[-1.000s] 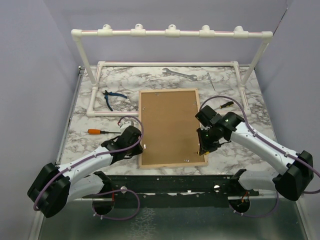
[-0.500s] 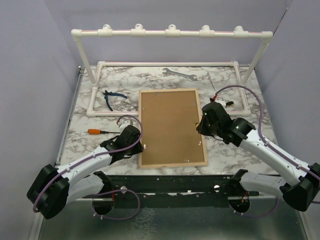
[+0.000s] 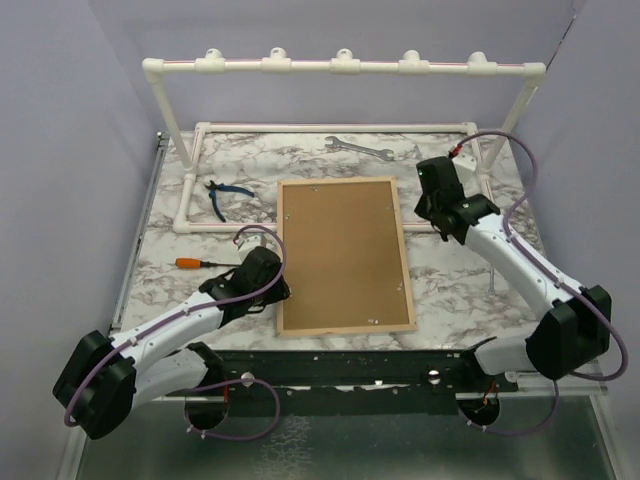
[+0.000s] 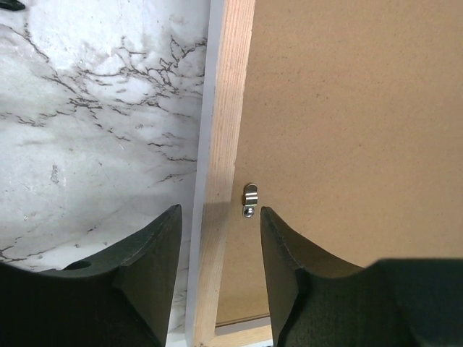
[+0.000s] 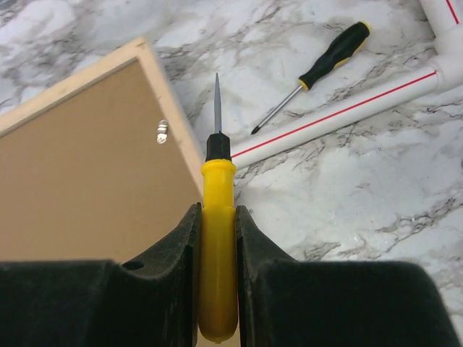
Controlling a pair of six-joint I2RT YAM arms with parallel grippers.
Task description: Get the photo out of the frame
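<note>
Frame: we log the frame (image 3: 345,255) lying flat, back up, at the middle of the marble table (image 3: 460,290), long side running away from the arm bases. Its brown fibreboard back and light wood rim (image 4: 224,144) face the cameras.
Photo: we cannot see the photo; only the frame's back shows.
Left gripper: the left gripper (image 4: 221,217) sits low over the near left part of the frame. Its jaws stand apart, one finger over the marble and one over the fibreboard, with the wood rim between them. We see nothing held.
Clip, left side: a small metal turn clip (image 4: 249,200) sits on the board just inside the rim, between the two fingers.
Right gripper: the right gripper (image 5: 217,213) is clamped on a yellow-handled screwdriver (image 5: 217,181). The blade points forward, away from the wrist.
Blade position: in the right wrist view the tip lies over marble, just beside the frame's far right corner. We cannot tell its height.
Clip, right side: a second clip (image 5: 162,131) shows near that corner.
Other tools: black-and-yellow screwdriver (image 5: 318,69) beside the white pipe rack (image 3: 340,66); wrench (image 3: 358,148) at the far edge; blue-handled pliers (image 3: 225,195) and orange-handled screwdriver (image 3: 195,263) left of the frame.
</note>
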